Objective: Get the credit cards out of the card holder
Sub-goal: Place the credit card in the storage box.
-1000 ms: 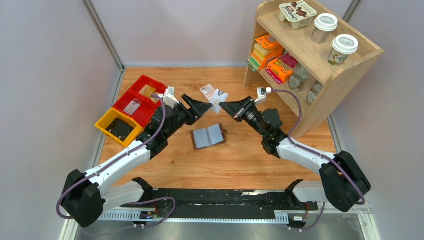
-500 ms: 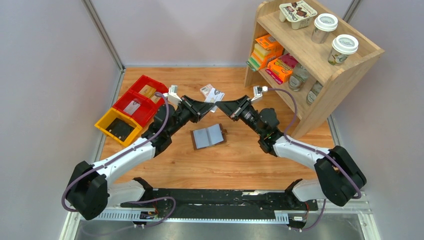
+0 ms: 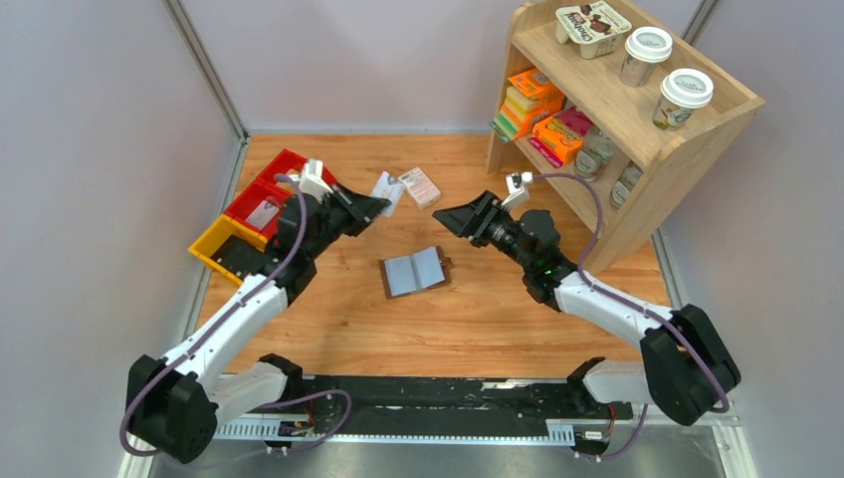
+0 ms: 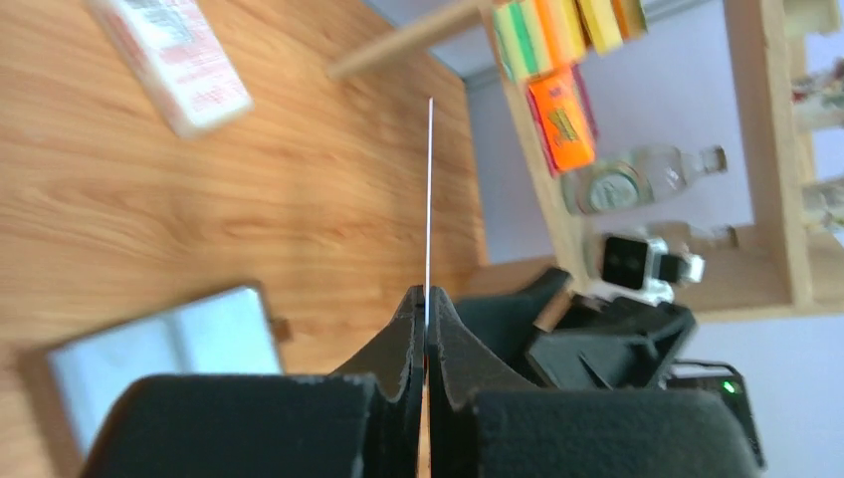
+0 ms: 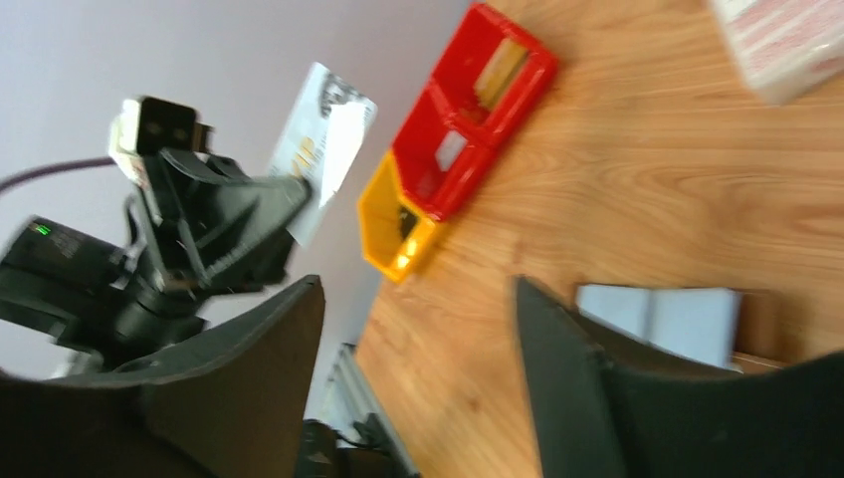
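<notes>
The card holder (image 3: 415, 271) lies open on the wooden table, its pale blue-grey pockets facing up; it also shows in both wrist views (image 4: 169, 349) (image 5: 662, 319). My left gripper (image 3: 375, 206) (image 4: 427, 294) is shut on one credit card (image 3: 388, 189), held in the air left of the holder. That card shows edge-on as a thin white line (image 4: 430, 189) and face-on from the right wrist (image 5: 323, 149). My right gripper (image 3: 441, 216) (image 5: 418, 294) stands open and empty, right of the card and above the table.
A pink-and-white patterned box (image 3: 420, 186) lies behind the grippers. Red bins (image 3: 271, 194) and a yellow bin (image 3: 231, 251) sit at the left. A wooden shelf unit (image 3: 617, 110) with packets, jars and cups stands at the back right.
The card went from my right gripper to my left: the left shut on it, the right opened. The left arm then drew back to the left with the card.
</notes>
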Action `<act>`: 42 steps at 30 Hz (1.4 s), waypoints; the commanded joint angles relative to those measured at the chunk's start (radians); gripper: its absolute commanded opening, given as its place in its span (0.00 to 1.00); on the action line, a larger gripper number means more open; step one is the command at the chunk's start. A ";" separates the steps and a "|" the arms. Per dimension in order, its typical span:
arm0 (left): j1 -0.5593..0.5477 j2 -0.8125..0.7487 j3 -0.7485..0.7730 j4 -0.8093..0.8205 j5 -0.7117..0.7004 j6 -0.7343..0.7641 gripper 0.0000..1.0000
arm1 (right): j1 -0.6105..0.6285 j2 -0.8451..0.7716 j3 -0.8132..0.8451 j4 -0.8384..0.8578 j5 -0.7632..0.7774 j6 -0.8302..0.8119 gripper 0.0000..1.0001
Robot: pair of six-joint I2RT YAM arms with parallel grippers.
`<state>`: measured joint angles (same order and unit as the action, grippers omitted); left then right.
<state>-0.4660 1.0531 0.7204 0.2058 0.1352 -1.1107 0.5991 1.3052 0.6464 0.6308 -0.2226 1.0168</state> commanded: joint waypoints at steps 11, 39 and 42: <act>0.659 0.189 0.378 -0.776 0.371 0.557 0.00 | -0.041 -0.342 0.004 -0.528 0.254 -0.510 1.00; 0.800 0.976 0.964 -1.073 0.171 0.733 0.03 | -0.042 -0.408 -0.007 -0.626 0.361 -0.618 1.00; 0.802 0.993 0.965 -1.053 0.185 0.707 0.05 | -0.042 -0.400 -0.001 -0.626 0.359 -0.615 1.00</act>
<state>0.3233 2.0277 1.6386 -0.8700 0.2871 -0.3817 0.5613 0.9127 0.6350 -0.0116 0.1112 0.4198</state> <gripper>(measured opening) 0.043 0.998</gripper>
